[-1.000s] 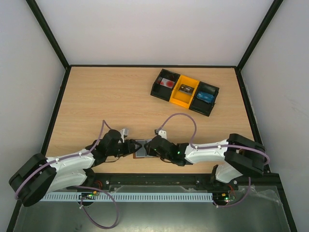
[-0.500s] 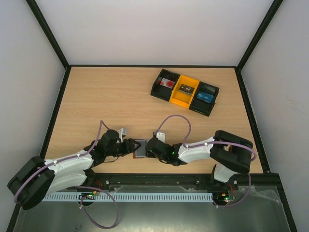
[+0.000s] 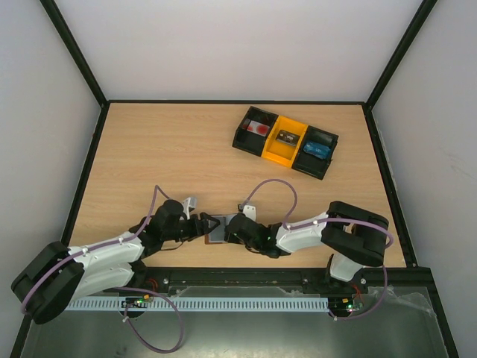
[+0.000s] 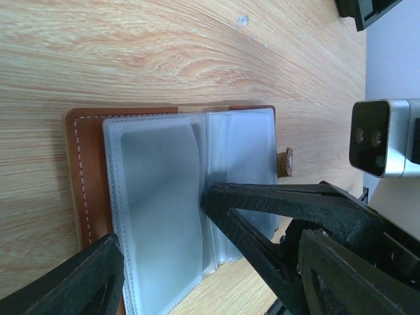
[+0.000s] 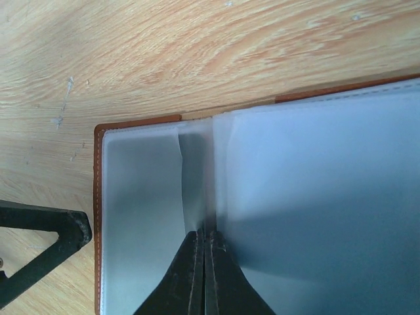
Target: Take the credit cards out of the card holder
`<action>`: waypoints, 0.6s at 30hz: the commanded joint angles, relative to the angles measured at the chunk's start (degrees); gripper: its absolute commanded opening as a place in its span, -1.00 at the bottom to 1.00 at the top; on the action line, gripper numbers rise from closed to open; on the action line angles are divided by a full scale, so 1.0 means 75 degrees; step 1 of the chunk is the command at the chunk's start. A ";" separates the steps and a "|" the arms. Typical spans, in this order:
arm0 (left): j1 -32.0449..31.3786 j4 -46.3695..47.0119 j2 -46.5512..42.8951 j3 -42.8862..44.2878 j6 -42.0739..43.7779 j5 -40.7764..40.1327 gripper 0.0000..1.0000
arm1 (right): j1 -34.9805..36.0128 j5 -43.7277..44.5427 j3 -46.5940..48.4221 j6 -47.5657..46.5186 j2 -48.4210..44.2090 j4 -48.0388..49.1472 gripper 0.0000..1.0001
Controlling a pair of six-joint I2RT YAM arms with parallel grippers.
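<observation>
- small brown leather-like bifold card holder [image 3: 215, 228]: spread open and flat on the light wooden desk [image 3: 164, 164], close to its near edge and about midway along it, grey-blue inside facing up.
- between the two grippers, one at each side of it.
- left gripper [image 3: 200, 226]: black fingers [image 4: 92, 275] well apart, clamped on nothing; one tip just over the stitched brown border at one outer end of the holder, the other over the frosted sleeves, short of the small snap tab [image 4: 286, 162].
- frosted clear sleeves across both halves, partly in the wide gap between those fingers.
- right gripper [image 5: 204, 233]: thin black fingers pressed together, no gap between them; joint tip down on the middle fold, right where the two sleeve pages meet.
- cannot tell whether a sleeve edge sits pinched in that tip or merely under it.
- thin flat grey credit cards [image 4: 161, 203]: visible only as a darker rectangle behind the frosted sleeve on the half away from the tab, inside the holder, apart from every finger.
- black-and-yellow tray of bins [image 3: 277, 157]: well apart, towards the far right corner of the desk.
</observation>
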 commanded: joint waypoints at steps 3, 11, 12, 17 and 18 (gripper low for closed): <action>0.0049 0.0390 0.0128 -0.0036 0.0043 0.0177 0.50 | 0.0042 -0.0150 -0.0455 0.0258 0.0400 0.0142 -0.96; 0.0049 0.0609 0.0199 -0.0017 0.0014 0.0299 0.58 | 0.0048 -0.0014 -0.0614 0.0377 0.0218 0.0267 -0.96; 0.0049 0.0647 0.0251 -0.0043 0.0000 0.0300 0.59 | 0.0048 0.0014 -0.0589 0.0341 0.0188 0.0199 -0.96; 0.0049 0.0608 0.0329 -0.0055 -0.0048 0.0241 0.59 | 0.0048 0.0153 -0.0148 0.0017 -0.0013 -0.0480 -0.89; 0.0049 0.0551 0.0292 -0.0043 -0.0043 0.0231 0.59 | 0.0045 0.0138 -0.0084 -0.0015 -0.0057 -0.0502 -0.85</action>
